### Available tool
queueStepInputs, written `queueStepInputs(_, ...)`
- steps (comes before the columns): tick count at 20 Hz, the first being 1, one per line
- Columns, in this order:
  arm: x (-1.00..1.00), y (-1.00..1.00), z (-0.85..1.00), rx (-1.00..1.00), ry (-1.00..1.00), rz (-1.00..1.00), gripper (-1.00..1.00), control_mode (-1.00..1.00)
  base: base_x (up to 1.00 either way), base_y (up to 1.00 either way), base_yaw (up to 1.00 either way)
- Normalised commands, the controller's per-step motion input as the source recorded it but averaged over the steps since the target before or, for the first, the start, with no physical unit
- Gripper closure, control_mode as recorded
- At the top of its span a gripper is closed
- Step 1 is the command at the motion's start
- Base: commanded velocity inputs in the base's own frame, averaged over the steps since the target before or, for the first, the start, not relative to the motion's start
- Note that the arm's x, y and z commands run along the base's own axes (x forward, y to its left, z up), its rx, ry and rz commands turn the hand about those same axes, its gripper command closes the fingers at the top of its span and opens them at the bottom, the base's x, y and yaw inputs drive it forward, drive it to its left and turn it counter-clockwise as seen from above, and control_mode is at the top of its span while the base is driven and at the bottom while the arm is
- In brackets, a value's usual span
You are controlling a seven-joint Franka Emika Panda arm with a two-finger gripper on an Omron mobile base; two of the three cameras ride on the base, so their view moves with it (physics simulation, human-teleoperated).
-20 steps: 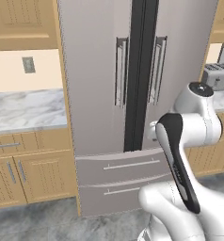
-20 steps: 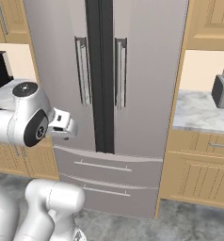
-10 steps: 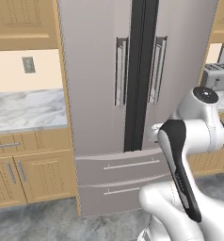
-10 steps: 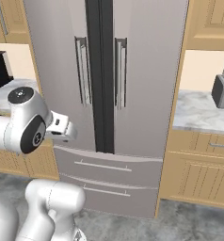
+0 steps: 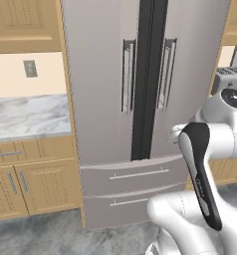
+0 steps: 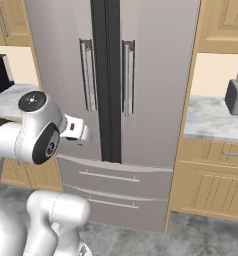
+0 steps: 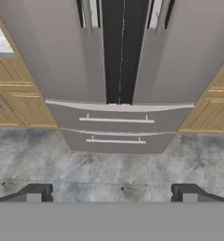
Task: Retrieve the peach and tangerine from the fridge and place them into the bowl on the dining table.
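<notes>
**Arm settles lower in front of a closed fridge**

Over the last second the arm's elbow and upper link sink a little in both base views, while the fridge (image 5: 140,99) and cabinets hold their place, so the base is parked and only the arm is adjusting. The gripper (image 7: 111,193) stands wide with nothing between its fingertips (image 7: 36,192), and the hand view looks down at the two lower drawers (image 7: 116,127) and the grey floor (image 7: 109,164).

Both fridge doors are shut, their bar handles (image 6: 108,75) at about 12 o'clock from the hand. The peach and tangerine are presumably inside, unseen. By my reading, the task has barely begun: a door must be opened first.

A toaster (image 6: 236,95) sits on the worktop (image 6: 211,120) at 3 o'clock. No brand, label or writing is readable anywhere.
</notes>
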Motion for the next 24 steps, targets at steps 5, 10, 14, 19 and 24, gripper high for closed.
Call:
queueStepInputs(5, 0.57, -0.33, 0.44, 0.00, -0.11, 0.00, -1.00, -1.00, 0.00, 0.00, 0.00)
queueStepInputs(10, 0.49, -0.53, 0.43, 0.00, -0.17, -0.01, -1.00, -1.00, 0.00, 0.00, 0.00)
queueStepInputs(14, 0.51, -0.52, 0.41, 0.00, -0.19, -0.01, -1.00, -1.00, 0.00, 0.00, 0.00)
queueStepInputs(19, 0.69, -0.44, 0.11, 0.00, -0.11, -0.04, -1.00, -1.00, 0.00, 0.00, 0.00)
queueStepInputs(24, 0.58, -0.16, 0.05, 0.00, -0.06, -0.01, -1.00, -1.00, 0.00, 0.00, 0.00)
